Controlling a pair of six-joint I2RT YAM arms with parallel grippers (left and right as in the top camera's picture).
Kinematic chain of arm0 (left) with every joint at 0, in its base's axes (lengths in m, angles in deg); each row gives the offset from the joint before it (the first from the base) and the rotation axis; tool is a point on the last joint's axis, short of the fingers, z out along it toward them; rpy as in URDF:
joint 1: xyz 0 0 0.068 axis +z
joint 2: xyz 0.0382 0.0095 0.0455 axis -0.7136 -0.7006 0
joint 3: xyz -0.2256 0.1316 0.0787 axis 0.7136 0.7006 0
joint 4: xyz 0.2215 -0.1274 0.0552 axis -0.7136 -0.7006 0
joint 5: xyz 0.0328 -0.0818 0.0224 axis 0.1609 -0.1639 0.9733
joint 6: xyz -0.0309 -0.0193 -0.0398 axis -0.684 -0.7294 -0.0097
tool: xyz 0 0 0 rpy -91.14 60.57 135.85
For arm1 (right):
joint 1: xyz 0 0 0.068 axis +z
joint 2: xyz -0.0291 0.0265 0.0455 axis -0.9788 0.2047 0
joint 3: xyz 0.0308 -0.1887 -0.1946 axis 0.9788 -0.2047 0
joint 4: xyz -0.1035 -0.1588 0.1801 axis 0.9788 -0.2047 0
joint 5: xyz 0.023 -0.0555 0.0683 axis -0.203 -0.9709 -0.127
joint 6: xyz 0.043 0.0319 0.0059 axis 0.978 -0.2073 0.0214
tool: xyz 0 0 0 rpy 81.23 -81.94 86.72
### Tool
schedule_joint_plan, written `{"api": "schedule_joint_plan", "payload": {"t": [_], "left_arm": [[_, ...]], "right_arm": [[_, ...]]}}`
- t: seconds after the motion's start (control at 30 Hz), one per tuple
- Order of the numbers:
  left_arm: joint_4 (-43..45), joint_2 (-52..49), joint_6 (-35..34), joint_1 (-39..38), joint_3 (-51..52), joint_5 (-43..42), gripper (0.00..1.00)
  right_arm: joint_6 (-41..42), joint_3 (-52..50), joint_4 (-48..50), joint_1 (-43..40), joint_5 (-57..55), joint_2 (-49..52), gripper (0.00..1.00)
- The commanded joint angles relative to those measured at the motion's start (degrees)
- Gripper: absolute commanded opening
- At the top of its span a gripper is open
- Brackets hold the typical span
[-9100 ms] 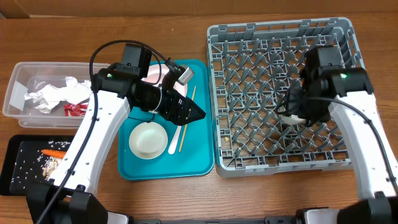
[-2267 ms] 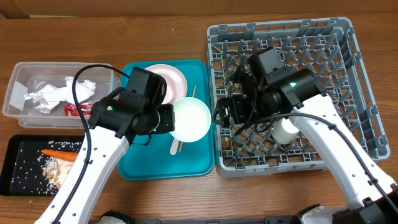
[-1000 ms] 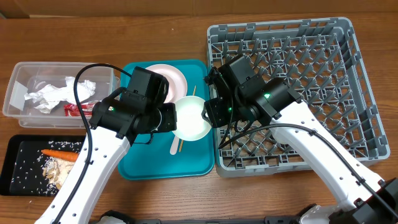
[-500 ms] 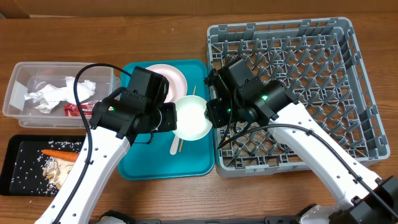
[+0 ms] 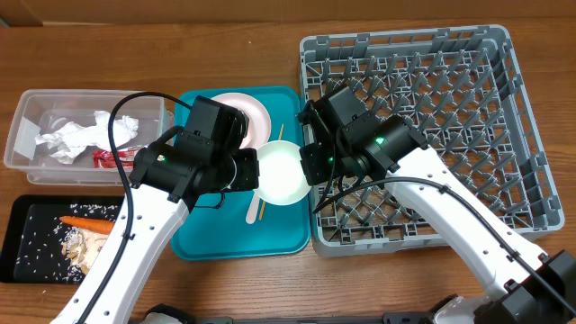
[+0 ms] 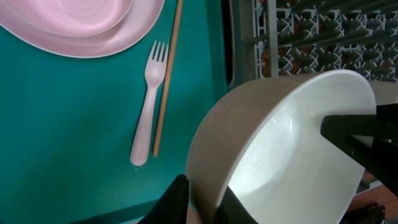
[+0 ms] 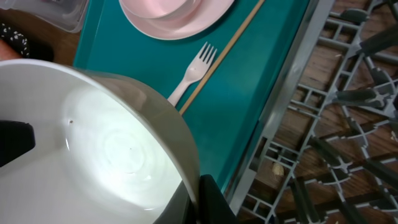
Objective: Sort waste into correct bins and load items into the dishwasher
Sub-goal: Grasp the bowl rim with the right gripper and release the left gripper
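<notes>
We judge this a handover: the right end effector clenches the white bowl as the left end effector starts to let go, just left of the dish rack. Next, left should fully release and right load it.

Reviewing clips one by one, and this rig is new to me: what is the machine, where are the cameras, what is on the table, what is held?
Two robot arms stand at a wooden table, each ending in a two-finger gripper. One picture looks down from above; the other two come from cameras on the wrists. The right gripper pinches the rim of a white bowl, with the left gripper opening at the opposite rim, above a teal tray carrying a pink plate, white fork and chopstick. Right of it sits a grey dish rack. Left, a clear tub holds crumpled napkins and a red wrapper; a black tray holds a carrot and food scraps.
</notes>
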Motion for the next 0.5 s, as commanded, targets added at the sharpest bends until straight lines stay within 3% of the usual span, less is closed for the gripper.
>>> {"api": "schedule_joint_plan", "payload": {"t": [0.0,0.07,0.23,0.33,0.47], "left_arm": [[0.22,0.39,-0.13,-0.04,-0.9,0.07,0.25],[0.28,0.39,-0.13,-0.04,-0.9,0.09,0.38],[1.38,0.39,1.44,-0.02,-0.9,0.09,0.57],[2.23,0.39,1.86,0.02,-0.94,0.09,0.58],[3.8,0.39,1.86,0.02,-0.94,0.02,0.69]], "right_arm": [[-0.61,0.2,0.31,0.33,2.19,-0.63,0.04],[-0.61,0.2,0.24,0.33,1.16,-0.63,0.04],[-0.61,0.2,0.31,0.31,-3.85,-0.63,0.04],[-0.63,0.2,1.01,0.31,-6.82,-0.63,0.04],[-0.66,0.2,2.67,0.26,-14.12,-0.63,0.04]]}}
